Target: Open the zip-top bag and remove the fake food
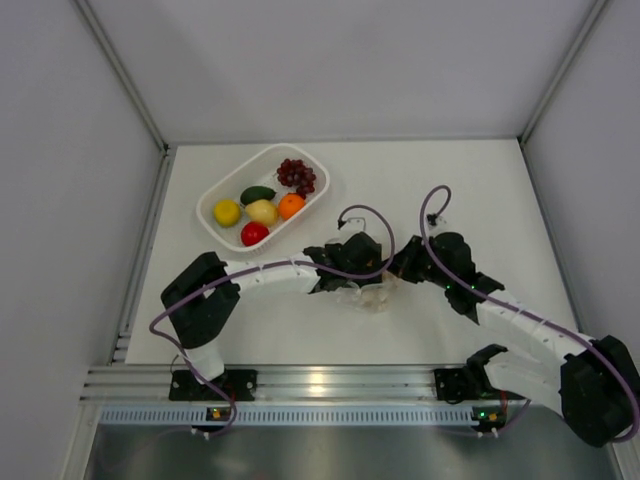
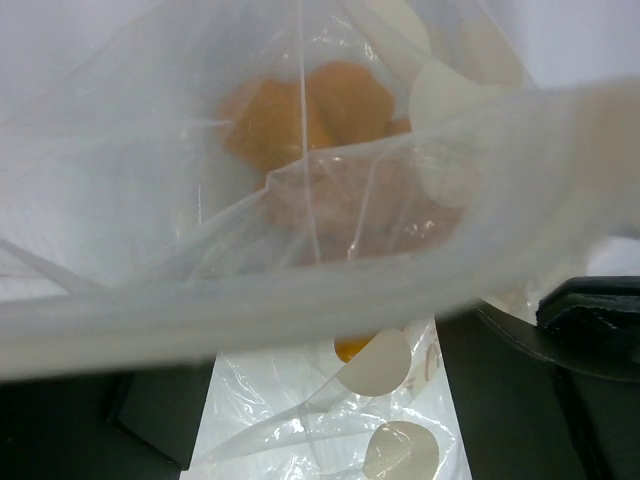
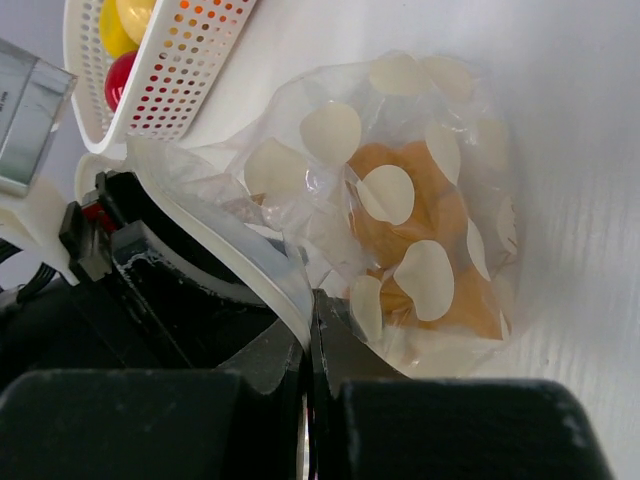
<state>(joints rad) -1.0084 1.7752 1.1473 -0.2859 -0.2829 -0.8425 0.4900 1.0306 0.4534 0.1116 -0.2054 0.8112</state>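
The zip-top bag (image 1: 368, 296), clear with white dots, lies on the table between my two grippers. An orange-yellow piece of fake food (image 3: 400, 230) is still inside it, and it shows through the film in the left wrist view (image 2: 300, 120). My right gripper (image 3: 312, 310) is shut on the bag's zip rim at its near edge. My left gripper (image 2: 330, 410) stands open at the bag's mouth, fingers wide apart. The rim (image 2: 300, 300) crosses in front of it and loose film lies between the fingers. From above, the left gripper (image 1: 345, 272) and the right gripper (image 1: 400, 268) meet over the bag.
A white perforated basket (image 1: 205, 205) stands at the back left. It holds purple grapes (image 1: 296, 175), a green avocado (image 1: 257, 194), a yellow lemon, a yellow pear, an orange (image 1: 291, 205) and a red apple (image 1: 254, 233). Grey walls enclose the table.
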